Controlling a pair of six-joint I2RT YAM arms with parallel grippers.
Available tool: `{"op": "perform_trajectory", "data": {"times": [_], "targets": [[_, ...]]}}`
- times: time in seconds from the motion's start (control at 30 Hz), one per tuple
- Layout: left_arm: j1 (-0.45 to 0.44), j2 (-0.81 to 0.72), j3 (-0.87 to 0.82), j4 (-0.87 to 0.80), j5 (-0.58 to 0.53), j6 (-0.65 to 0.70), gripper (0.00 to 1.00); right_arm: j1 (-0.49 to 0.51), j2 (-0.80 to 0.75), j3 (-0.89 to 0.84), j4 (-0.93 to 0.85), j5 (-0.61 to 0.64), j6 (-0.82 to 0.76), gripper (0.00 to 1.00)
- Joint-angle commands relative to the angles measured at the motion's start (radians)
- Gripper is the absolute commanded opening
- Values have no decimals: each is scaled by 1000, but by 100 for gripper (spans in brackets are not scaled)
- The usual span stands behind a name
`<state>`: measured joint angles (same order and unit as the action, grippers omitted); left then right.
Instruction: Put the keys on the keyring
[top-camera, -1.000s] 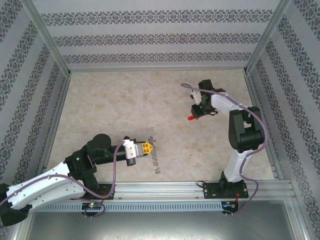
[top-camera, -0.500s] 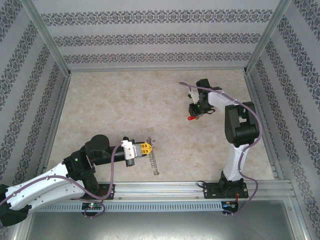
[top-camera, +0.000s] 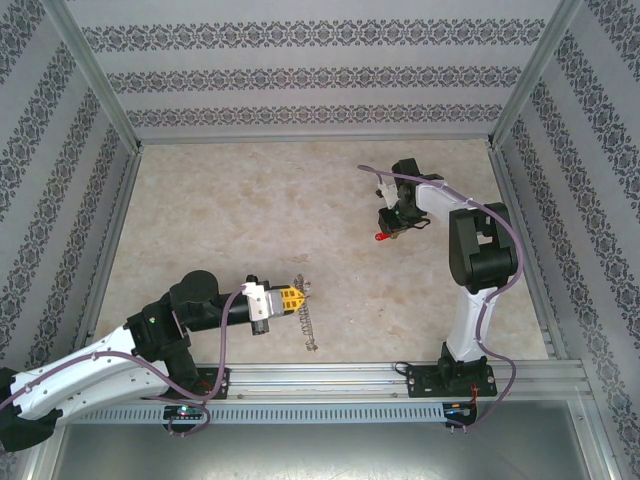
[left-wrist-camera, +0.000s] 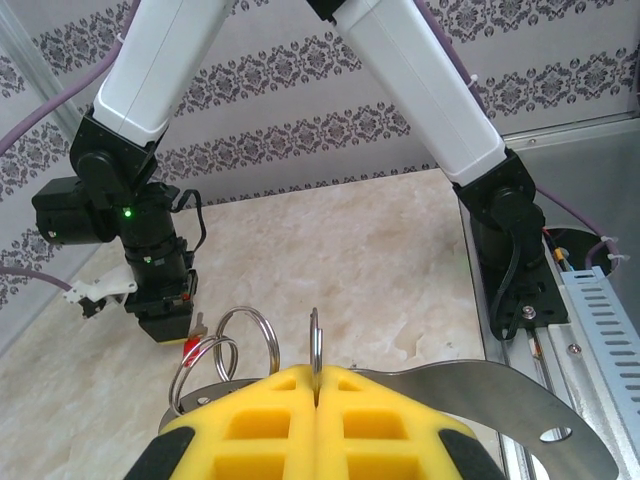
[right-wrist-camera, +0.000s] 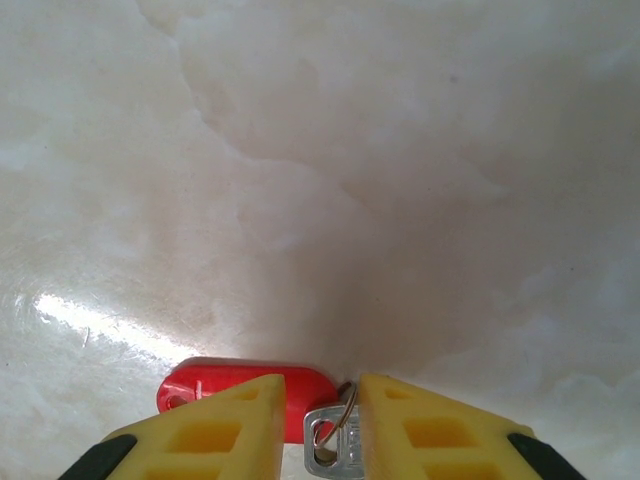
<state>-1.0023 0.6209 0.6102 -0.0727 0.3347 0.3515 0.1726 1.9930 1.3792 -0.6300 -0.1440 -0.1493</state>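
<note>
Top camera overlooks the table (top-camera: 250, 220); left wrist faces the right arm (left-wrist-camera: 410, 80), shared with top; right wrist hugs the table.

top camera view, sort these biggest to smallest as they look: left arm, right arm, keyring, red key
1. left arm, stretched across the lower left
2. right arm, more folded
3. keyring, a thin strand at the left arm's tip
4. red key, a tiny red dot

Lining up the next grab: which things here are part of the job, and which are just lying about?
Job:
red key, straddled by the right gripper
keyring, held in the shut left gripper

Not the job:
marble tabletop
patterned walls
metal rail
</note>
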Motion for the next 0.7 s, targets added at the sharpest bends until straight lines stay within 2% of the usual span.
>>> {"op": "perform_trajectory", "data": {"times": [0.0, 0.47, 0.67], "targets": [[-16, -22, -4, 55, 1, 10, 0, 3, 18, 14, -33, 15, -6, 25], [-25, -38, -6, 53, 9, 13, 0, 7, 33, 19, -45, 35, -17, 18], [-33, -49, -11, 56, 10, 15, 0, 8, 41, 21, -47, 31, -25, 8]]}}
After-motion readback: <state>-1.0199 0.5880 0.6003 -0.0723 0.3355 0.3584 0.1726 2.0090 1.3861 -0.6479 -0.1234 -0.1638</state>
